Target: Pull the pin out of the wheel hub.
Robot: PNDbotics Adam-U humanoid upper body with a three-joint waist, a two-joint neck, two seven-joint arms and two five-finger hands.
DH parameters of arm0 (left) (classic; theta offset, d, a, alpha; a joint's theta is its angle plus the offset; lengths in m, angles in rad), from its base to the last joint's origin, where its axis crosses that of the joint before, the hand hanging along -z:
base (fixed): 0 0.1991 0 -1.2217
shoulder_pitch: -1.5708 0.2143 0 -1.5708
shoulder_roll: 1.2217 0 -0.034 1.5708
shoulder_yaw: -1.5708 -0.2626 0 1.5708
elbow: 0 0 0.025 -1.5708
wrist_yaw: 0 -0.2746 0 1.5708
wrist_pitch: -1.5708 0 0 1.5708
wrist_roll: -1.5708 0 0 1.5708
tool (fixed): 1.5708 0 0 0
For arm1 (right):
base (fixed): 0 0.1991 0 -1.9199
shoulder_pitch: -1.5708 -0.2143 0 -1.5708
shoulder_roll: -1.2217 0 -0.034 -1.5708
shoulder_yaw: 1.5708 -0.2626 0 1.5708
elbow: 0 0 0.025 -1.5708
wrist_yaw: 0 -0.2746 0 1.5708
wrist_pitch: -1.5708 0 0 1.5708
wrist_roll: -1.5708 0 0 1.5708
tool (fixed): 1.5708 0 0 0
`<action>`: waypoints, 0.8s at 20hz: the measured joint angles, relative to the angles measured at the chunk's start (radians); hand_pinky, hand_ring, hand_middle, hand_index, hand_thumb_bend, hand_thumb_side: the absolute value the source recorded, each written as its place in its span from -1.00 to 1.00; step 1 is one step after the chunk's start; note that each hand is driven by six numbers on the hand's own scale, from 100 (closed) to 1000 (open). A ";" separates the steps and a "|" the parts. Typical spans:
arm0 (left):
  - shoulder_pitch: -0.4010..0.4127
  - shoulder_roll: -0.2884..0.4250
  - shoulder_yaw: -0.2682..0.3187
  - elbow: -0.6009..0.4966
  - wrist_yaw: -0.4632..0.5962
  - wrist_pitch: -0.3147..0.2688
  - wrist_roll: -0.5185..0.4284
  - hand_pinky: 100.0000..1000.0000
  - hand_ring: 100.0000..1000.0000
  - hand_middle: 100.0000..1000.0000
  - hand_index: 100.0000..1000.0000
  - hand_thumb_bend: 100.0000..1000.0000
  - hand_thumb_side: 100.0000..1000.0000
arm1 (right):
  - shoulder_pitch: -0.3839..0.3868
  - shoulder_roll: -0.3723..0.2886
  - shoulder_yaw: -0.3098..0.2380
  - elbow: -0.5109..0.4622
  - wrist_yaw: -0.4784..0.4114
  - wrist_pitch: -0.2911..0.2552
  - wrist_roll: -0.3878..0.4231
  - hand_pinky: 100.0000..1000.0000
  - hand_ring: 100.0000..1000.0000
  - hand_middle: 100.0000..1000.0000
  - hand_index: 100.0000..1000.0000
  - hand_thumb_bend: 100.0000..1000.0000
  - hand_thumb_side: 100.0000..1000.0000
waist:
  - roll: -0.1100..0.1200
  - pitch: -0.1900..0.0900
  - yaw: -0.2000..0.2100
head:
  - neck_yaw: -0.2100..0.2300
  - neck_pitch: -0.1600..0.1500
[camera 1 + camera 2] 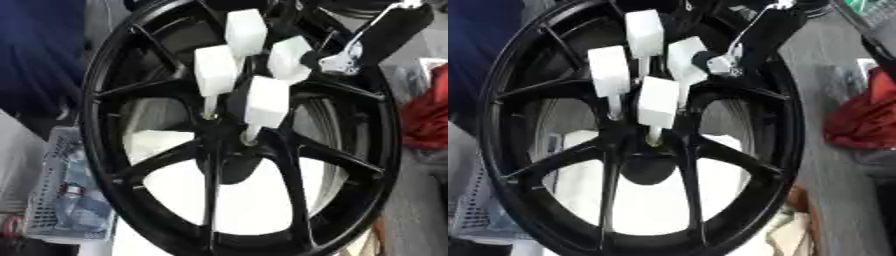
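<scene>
A grey floor (833,200) runs down the right side, with a heap of red cloth (429,115) lying on it. At the upper left hangs a dark blue fabric (39,55). Low on the left stands a pale mesh basket (66,200) with bluish contents. A white surface (245,200) shows at centre.
</scene>
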 measured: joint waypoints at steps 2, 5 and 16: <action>0.000 0.000 0.000 0.000 0.000 0.001 0.000 0.42 0.53 0.60 0.63 0.24 0.58 | 0.003 0.000 -0.001 -0.007 -0.008 0.003 0.001 0.72 0.74 0.58 0.71 -0.71 -0.34 | 0.000 0.000 0.000 | 0.000 0.000; -0.001 0.000 0.000 0.000 0.000 0.002 0.000 0.43 0.53 0.60 0.63 0.23 0.58 | 0.004 0.000 -0.003 -0.011 -0.018 0.009 0.000 0.72 0.75 0.58 0.72 -0.71 -0.34 | -0.001 0.000 0.000 | 0.000 0.000; -0.003 -0.002 -0.006 0.000 0.000 0.006 -0.003 0.43 0.53 0.60 0.63 0.21 0.61 | 0.001 0.001 0.001 0.006 0.000 0.007 0.000 0.72 0.78 0.67 0.74 -0.65 -0.47 | -0.007 0.001 0.009 | -0.001 -0.003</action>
